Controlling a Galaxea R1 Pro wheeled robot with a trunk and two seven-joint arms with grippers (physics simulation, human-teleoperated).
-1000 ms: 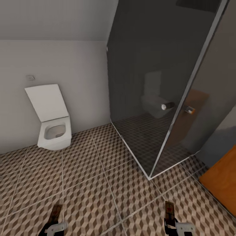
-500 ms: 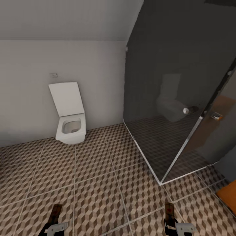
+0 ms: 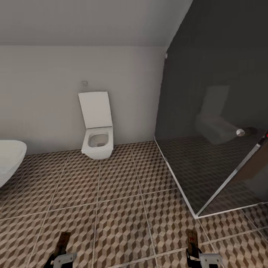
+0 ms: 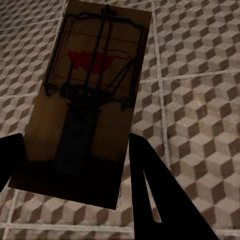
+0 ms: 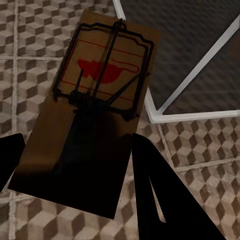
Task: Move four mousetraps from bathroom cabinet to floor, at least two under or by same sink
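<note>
Left pincer: grasping a mousetrap, held above the bathroom floor.
Right pincer: grasping a second mousetrap near the shower glass.
Toilet: against the far wall, lid up.

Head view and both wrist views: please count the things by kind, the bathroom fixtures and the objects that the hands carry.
Small flat brown wooden mousetraps with dark metal parts: 2, one in the left hand, one in the right hand
White square toilet: 1
White rounded tub edge: 1
Glass shower enclosure: 1
Total: 5
</note>
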